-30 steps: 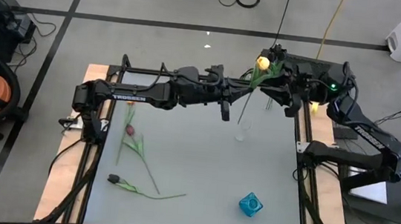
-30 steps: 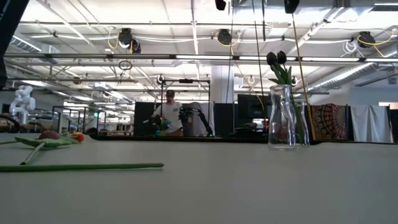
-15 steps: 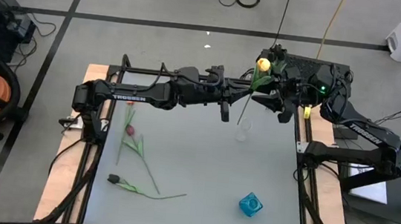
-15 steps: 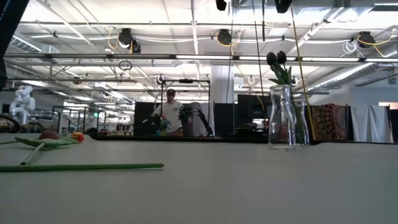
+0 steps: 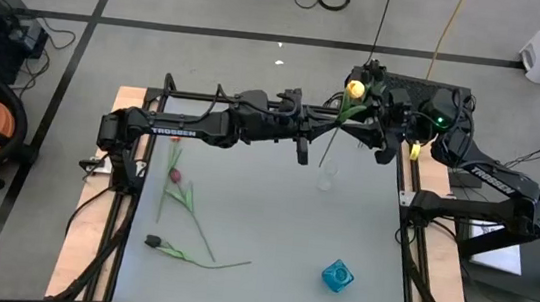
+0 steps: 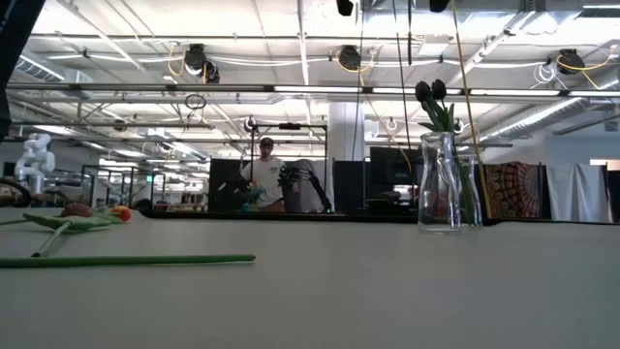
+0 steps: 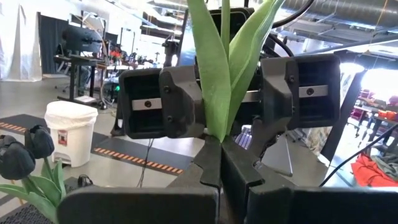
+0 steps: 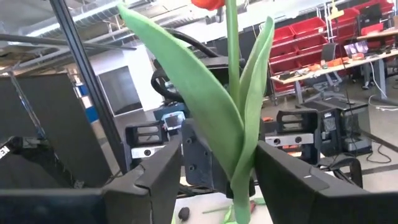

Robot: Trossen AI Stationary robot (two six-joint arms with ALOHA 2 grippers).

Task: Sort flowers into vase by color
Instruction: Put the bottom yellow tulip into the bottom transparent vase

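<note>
Above the table's one o'clock edge, the left gripper [image 5: 334, 126] clamps a yellow tulip [image 5: 355, 86]; its arm [image 5: 187, 130] reads "TROSSEN". The right gripper [image 5: 374, 122] stands open around the stem.

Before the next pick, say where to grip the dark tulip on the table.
Likely the bare stem of the dark tulip, beyond its leaves, from straight above, fingers across it: it lies flat, bud pointing left.

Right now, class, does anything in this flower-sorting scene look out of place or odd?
Slightly: the yellow tulip hangs in mid-air, gripped by the left gripper while the right gripper brackets it, open. Nothing looks spilled or damaged.
</note>
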